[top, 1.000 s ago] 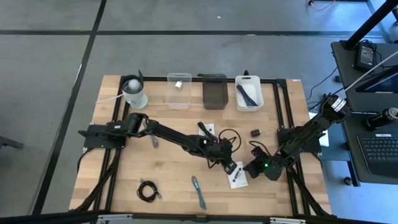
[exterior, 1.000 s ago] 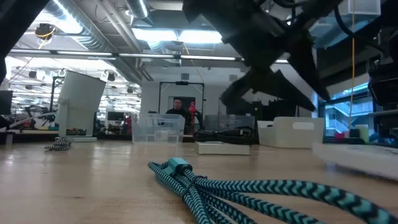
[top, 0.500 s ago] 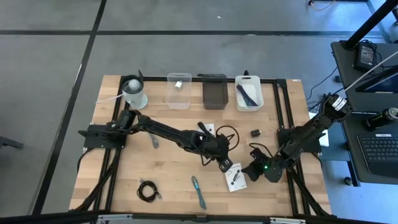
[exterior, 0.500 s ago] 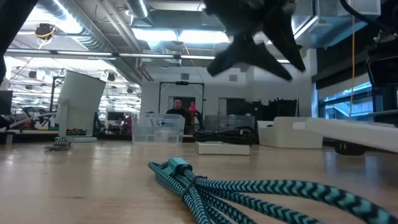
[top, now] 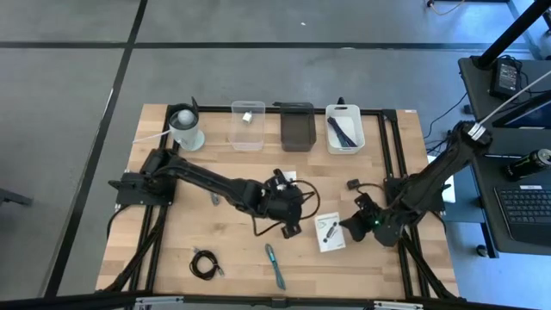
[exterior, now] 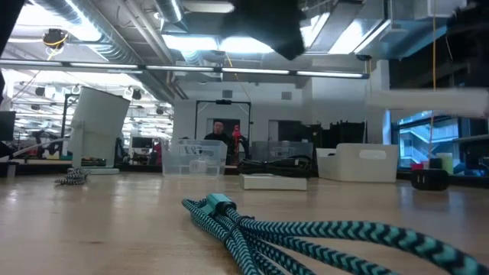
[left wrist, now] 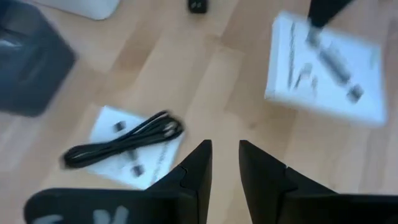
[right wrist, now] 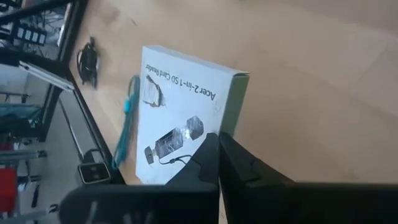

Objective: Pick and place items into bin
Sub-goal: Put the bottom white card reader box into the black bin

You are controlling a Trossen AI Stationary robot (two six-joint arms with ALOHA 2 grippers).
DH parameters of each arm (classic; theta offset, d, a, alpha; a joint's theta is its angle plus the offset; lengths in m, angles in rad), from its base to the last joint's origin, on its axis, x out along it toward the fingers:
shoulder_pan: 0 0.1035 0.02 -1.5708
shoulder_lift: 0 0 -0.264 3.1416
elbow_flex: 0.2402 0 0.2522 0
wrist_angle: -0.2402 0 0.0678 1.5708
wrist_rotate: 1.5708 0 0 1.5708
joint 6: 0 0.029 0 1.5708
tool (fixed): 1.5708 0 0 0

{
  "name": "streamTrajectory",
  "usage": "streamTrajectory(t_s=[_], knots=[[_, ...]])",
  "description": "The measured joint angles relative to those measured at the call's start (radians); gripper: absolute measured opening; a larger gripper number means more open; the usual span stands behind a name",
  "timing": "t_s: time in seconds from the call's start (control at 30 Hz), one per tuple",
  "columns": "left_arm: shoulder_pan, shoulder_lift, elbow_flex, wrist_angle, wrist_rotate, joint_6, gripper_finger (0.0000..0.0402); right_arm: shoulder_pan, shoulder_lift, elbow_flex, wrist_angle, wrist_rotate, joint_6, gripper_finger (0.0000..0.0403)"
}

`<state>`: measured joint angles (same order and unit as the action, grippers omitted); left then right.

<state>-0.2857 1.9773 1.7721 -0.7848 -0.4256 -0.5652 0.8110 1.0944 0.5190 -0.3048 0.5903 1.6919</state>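
The right gripper (top: 348,226) is clamped on one edge of a white card reader box (top: 328,232), holding it clear of the bench (top: 172,250) a little right of the bench's middle; in the low view the box shows as a pale bar (exterior: 428,101) well above the wood. The right wrist view shows the two dark fingers (right wrist: 214,155) pressed together on the box's edge (right wrist: 180,118), its printed face turned up.

The left gripper (top: 291,222) hangs over the middle of the bench, its fingers (left wrist: 199,165) holding nothing with only a narrow gap between them. Below it lies a white card with a black cable on it (left wrist: 134,146), near the middle of the bench (top: 288,181).

A teal braided cable (top: 274,263) lies toward the near edge, and a small black coiled cable (top: 204,263) sits toward the near left corner. A small black block (top: 353,183) rests right of centre.

Along the far edge stand a clear bin (top: 248,126) with a small white piece inside, a dark bin (top: 297,127), and a white bin (top: 345,128) holding dark blue items. A white round container (top: 184,127) stands by the far left corner.
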Motion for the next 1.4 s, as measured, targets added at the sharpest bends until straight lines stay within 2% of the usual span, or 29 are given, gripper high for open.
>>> streamTrajectory(t_s=[0.13,0.33,0.53,0.63,0.77,0.9,1.0,1.2,1.4], knots=[[-0.003,-0.033,-0.088,0.026,-0.009,0.035,0.0053,-0.031,-0.039,0.082,-0.165,0.004,-0.015,0.0000],[0.013,-0.179,-0.392,0.237,0.091,0.056,0.0024,-0.135,-0.050,0.224,-0.352,0.004,-0.087,0.0000],[0.058,-0.430,-0.744,0.506,0.139,0.057,0.0016,-0.294,-0.050,0.289,-0.324,0.004,-0.219,0.0000],[0.077,-0.567,-0.886,0.565,0.141,0.080,0.0019,-0.387,-0.043,0.308,-0.271,0.003,-0.299,0.0000],[0.109,-0.739,-1.017,0.596,0.139,0.082,0.0024,-0.526,-0.018,0.347,-0.210,-0.028,-0.434,0.0000],[0.143,-0.860,-1.085,0.578,0.139,0.074,0.0023,-0.690,0.011,0.401,-0.171,-0.111,-0.567,0.0000],[0.162,-0.916,-1.109,0.575,0.129,0.092,0.0019,-0.826,0.037,0.449,-0.171,-0.212,-0.667,0.0000],[0.188,-0.942,-1.110,0.578,0.079,0.149,0.0011,-1.108,0.120,0.563,-0.169,-0.443,-0.883,0.0000],[0.213,-0.941,-1.110,0.572,-0.033,0.163,0.0006,-1.351,0.278,0.676,-0.173,-0.678,-1.052,0.0000]])
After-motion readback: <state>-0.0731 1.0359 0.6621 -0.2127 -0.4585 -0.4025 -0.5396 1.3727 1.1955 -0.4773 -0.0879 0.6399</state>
